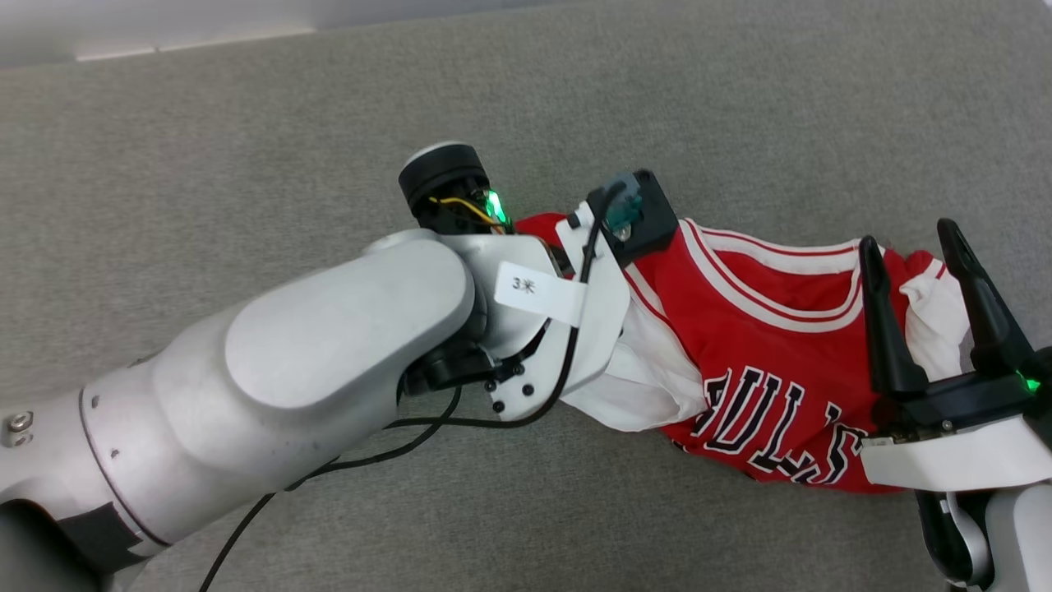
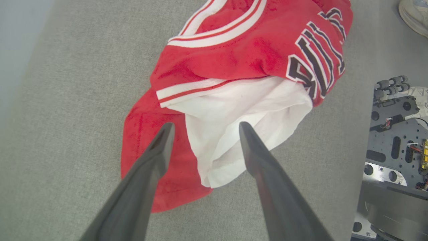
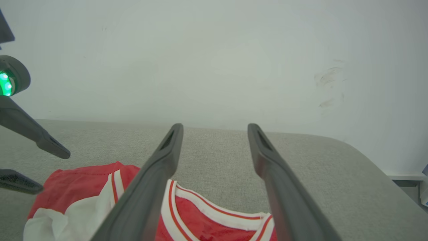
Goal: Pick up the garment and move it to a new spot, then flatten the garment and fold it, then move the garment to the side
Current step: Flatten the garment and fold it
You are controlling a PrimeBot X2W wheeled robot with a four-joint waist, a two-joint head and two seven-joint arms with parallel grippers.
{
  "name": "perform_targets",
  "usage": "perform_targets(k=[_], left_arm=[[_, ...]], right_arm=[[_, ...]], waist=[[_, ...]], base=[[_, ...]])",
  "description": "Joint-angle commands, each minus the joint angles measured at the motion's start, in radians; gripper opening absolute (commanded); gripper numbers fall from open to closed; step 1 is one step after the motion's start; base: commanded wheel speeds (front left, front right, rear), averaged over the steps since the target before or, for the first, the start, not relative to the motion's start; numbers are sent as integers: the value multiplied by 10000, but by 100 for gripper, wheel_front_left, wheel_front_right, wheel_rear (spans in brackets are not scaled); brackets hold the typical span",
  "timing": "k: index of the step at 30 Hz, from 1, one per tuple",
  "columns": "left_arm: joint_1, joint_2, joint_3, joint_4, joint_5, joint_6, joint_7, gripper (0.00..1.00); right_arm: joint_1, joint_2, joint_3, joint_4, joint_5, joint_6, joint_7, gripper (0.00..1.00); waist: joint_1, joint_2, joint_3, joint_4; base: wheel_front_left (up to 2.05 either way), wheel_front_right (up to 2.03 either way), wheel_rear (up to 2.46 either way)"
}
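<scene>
The garment (image 1: pixel 764 329), a red jersey with white sleeves, striped trim and black lettering, lies crumpled on the grey surface at the right of the head view. My left gripper (image 2: pixel 206 125) hangs open just above its white sleeve (image 2: pixel 240 113) and red hem, touching nothing. In the head view the left wrist (image 1: pixel 633 214) covers the garment's left end. My right gripper (image 1: pixel 908 238) stands open over the garment's right shoulder, nothing between its fingers. From the right wrist, the right gripper (image 3: pixel 215 126) points past the collar (image 3: pixel 207 207), and the left gripper (image 3: pixel 53 172) shows at the left edge.
A grey fabric surface (image 1: pixel 246 148) spreads all around the garment, with a pale wall (image 3: pixel 214 60) behind it and a rounded corner (image 3: pixel 367 160) at the right. My base (image 2: pixel 394 134) and a shoe (image 2: pixel 414 16) show beside the surface. A black cable (image 1: pixel 345 464) trails under the left arm.
</scene>
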Motion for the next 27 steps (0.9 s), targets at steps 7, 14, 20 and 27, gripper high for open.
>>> perform_targets(k=[7, 14, 20, 27], left_arm=[[982, 90, -52, -716, 600, 2, 2202, 100], [1916, 451, -133, -1030, 1229, 2, 3315, 100], [2141, 661, -188, -1332, 1587, 0, 3631, 0], [1504, 875, -62, -1647, 1839, 1, 2307, 0]], right_arm=[[-507, 209, 152, -57, -23, -3, -23, 100], [-868, 365, 216, -85, -74, -3, -23, 100], [-953, 433, 209, -31, -146, -3, -23, 100], [-582, 299, -54, 91, -198, -3, -23, 100]], waist=[[-1, 0, 798, -529], [-1, 0, 1259, -750], [-1, 0, 1261, -718], [-1, 0, 388, -253]], base=[[0, 0, 0], [0, 0, 0], [0, 0, 0], [0, 0, 0]])
